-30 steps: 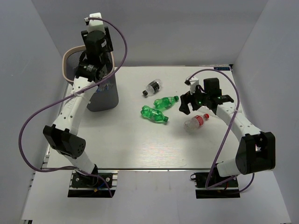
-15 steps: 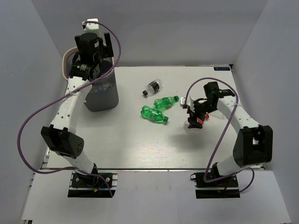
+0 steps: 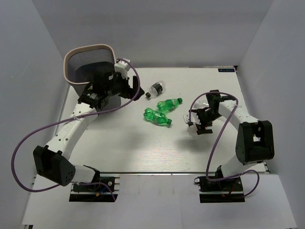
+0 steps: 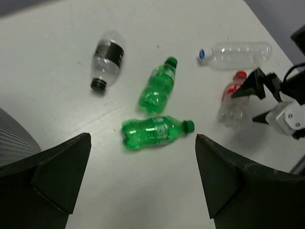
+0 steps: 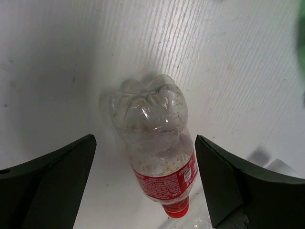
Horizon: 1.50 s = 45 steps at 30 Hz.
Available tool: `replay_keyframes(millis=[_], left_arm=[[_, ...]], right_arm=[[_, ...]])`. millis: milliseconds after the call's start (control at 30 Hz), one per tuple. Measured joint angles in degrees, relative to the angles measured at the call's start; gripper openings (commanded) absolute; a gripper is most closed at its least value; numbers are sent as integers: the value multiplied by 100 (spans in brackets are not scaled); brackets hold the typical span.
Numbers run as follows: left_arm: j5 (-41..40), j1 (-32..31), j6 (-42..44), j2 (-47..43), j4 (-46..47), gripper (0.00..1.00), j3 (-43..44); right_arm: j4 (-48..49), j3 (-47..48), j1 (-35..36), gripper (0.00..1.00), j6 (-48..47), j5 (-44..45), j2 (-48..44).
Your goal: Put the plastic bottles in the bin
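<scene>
The bin (image 3: 90, 61), dark mesh with a pale rim, stands at the far left. Between the arms lie plastic bottles: a clear one with a black cap (image 3: 156, 89), two green ones (image 3: 170, 103) (image 3: 157, 117), and a clear red-capped one (image 5: 157, 152). My right gripper (image 5: 144, 139) is open and straddles the red-capped bottle (image 3: 194, 126) low over the table, fingers clear of its sides. My left gripper (image 3: 137, 89) hangs open and empty just right of the bin, above the table. The left wrist view also shows a clear blue-capped bottle (image 4: 236, 51) beyond the right gripper (image 4: 271, 102).
The bin's mesh wall (image 4: 14, 138) is close on the left in the left wrist view. Grey enclosure walls surround the white table (image 3: 143, 148). Purple cables loop off both arms.
The left arm has swung from above the bin down and to the right toward the bottles, its jaws now wide apart. The right gripper has dropped over the red-capped bottle.
</scene>
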Motion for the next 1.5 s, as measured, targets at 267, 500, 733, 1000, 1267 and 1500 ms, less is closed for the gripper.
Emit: replay_keyframes(millis=[267,500,733,1000,1267,1500], left_arm=[[68,-387,-275,-358,-46,100,-1307],[70,-750,-782,-422,33,100,-2920],[26,-1012,-1228,-785,81,100,-3755],[50,-1231,-1567,-791,544,100,-4033],[59,-1449,-1663,-662,732,100,-4074],[59,-1606,-1827,-660,782,100,-4317]], right_arm=[[973,-415,105,76,-46,531,201],[407,186,197,13,142,249,612],[-496,3121,352,13,1355,-1381,1134],[3530,4588,1370,17,5510,-2962,1132],[8214,6854,2402,19,8835,-2315,3377],[9882,7307,3080,25,9322,-1510,4096]])
